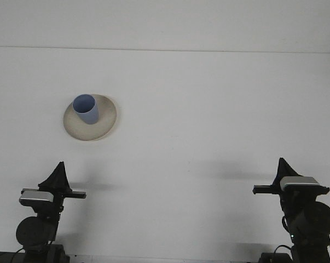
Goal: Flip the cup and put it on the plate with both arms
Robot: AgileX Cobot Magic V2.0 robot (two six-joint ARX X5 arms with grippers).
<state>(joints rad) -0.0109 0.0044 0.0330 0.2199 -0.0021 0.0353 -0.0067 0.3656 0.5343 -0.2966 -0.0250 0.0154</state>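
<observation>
A blue cup (86,108) stands upright, mouth up, on a beige plate (103,127) that sits on the left side of the white table (208,137), roughly midway between the near and far edges. The cup rests on the plate's far-left part, leaving the right and near portions of the plate bare. A faint shadow rims the plate's near right edge.

Both arms are parked low at the near edge, well apart from the plate and from each other. The left gripper (59,170) is at the near left corner, its dark fingers rising to a point above a grey-and-black wrist block. It has hold of nothing, and the two fingers appear pressed together into one tip. The right gripper (284,165) is at the near right corner in a matching pose, likewise empty, with its fingers meeting in a single point. A thin dark bar sticks out sideways from each wrist, toward the middle of the table.

At the far side, a straight line marks where the table meets the pale wall (165,22).
</observation>
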